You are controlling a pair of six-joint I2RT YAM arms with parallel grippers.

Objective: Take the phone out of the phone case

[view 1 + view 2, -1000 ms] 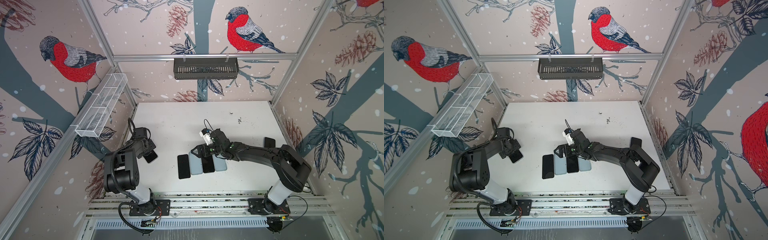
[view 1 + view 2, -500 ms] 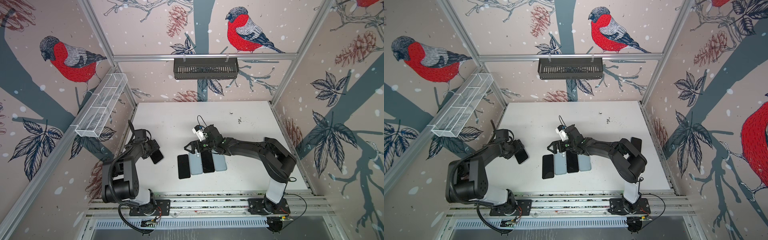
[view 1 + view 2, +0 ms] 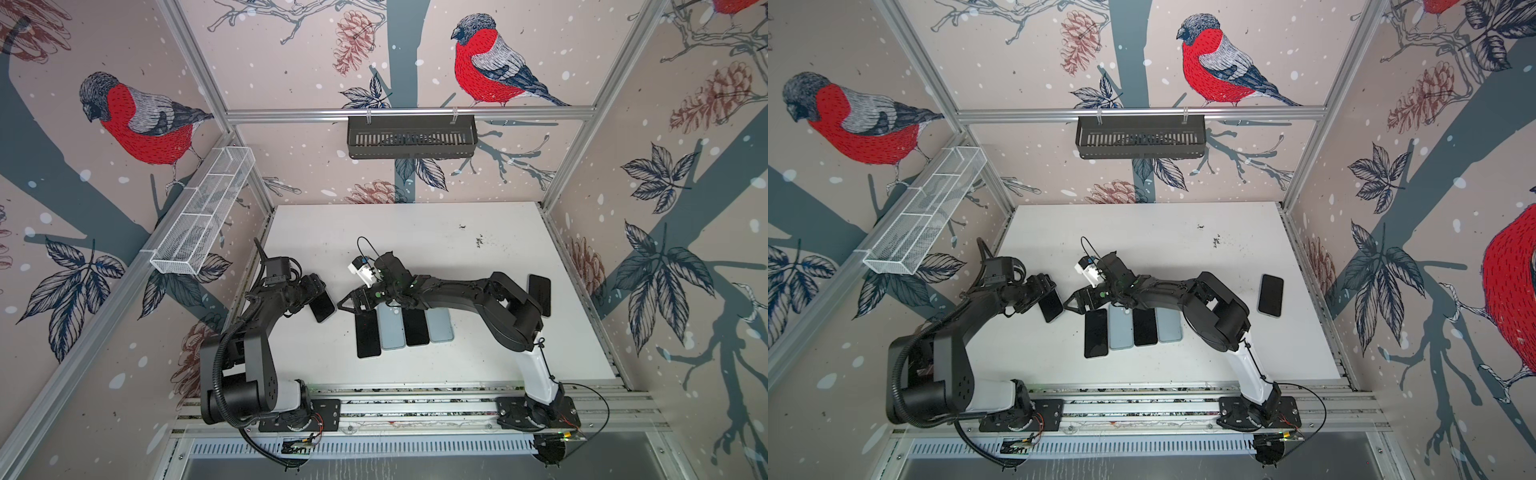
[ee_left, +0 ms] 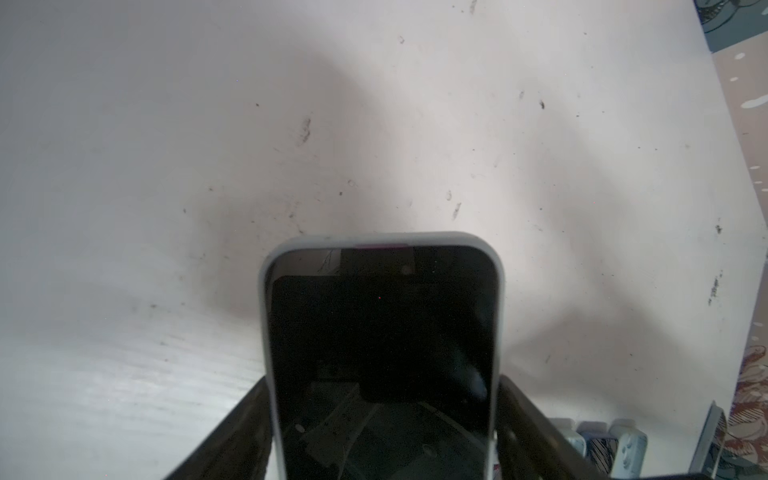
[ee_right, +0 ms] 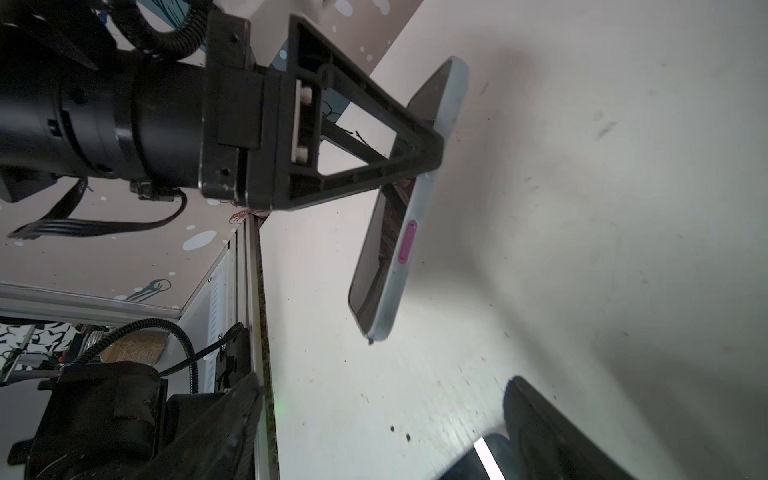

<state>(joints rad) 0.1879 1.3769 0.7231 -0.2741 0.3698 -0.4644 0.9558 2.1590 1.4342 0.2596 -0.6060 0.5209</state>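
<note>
A black-screened phone (image 4: 382, 340) sits in a pale grey phone case (image 4: 374, 239) with a pink side button. My left gripper (image 4: 381, 399) is shut on the case's two long sides and holds it above the table, left of centre in both top views (image 3: 323, 306) (image 3: 1051, 308). In the right wrist view the phone case (image 5: 409, 232) shows edge-on, tilted, with a left finger (image 5: 365, 137) across it. My right gripper (image 3: 348, 302) (image 5: 386, 415) is open and empty, pointing at the held phone from the right and a little apart from it.
Under the right arm lies a row: black phone (image 3: 368, 334), pale blue case (image 3: 392, 328), black phone (image 3: 415, 328), pale blue case (image 3: 440, 326). Another phone (image 3: 539, 293) lies by the right wall. A black basket (image 3: 411, 137) and a wire basket (image 3: 203, 216) hang on the walls.
My right gripper has swung left from above the row toward the held phone. The left gripper has carried the cased phone rightward toward the centre.
</note>
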